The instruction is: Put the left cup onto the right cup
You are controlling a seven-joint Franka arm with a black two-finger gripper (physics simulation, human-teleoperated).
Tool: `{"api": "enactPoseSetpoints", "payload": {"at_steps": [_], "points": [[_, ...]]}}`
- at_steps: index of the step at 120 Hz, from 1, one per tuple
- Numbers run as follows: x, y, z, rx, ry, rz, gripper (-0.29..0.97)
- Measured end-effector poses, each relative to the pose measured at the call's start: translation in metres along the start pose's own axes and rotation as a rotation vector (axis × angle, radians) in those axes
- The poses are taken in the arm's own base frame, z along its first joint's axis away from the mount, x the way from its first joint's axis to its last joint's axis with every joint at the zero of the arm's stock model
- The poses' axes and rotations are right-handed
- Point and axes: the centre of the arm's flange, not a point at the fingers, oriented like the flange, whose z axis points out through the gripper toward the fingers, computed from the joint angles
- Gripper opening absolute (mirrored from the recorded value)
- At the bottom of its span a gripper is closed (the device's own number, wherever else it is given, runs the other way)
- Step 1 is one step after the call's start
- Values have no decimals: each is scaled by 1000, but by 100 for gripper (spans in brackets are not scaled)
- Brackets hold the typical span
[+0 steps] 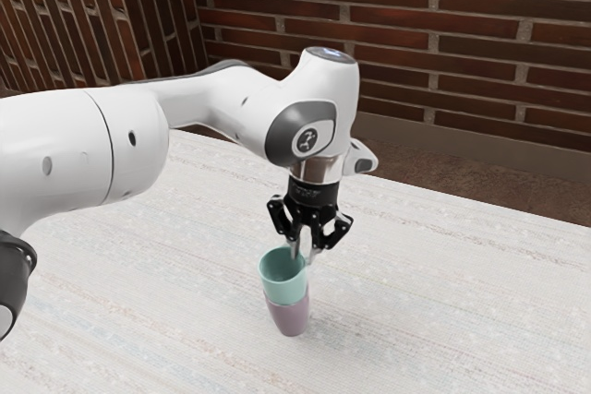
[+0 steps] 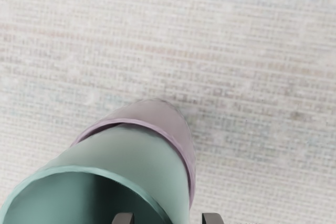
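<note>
Teal cup nested in purple cup; tool straddles its rim from above; tool apparently released

A plain simulated room, somewhat workshop-like: dark red brick walls behind a pale woven-textured table.

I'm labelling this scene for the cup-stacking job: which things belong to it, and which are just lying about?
Part of the job:
- teal cup, sitting in the purple cup
- purple cup, upright underneath
- gripper, at the teal cup's rim

Just surroundings:
- table, which bears the cups
- brick wall behind
</note>
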Motion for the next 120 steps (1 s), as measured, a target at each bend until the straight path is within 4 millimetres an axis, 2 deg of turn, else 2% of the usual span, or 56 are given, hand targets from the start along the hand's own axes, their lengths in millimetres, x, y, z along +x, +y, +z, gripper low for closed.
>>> {"api": "enactPoseSetpoints", "payload": {"at_steps": [19,33,43,65,80,107,120], "points": [[0,-1,0,-4,-1,-5,19],[7,-14,-14,-34,10,-22,36],[6,-25,-35,-62,25,-21,46],[-14,-33,-92,-97,92,60,59],[-18,-44,-114,-106,122,86,63],[-2,-80,-115,-81,130,45,66],[0,-87,-117,-74,137,39,67]]}}
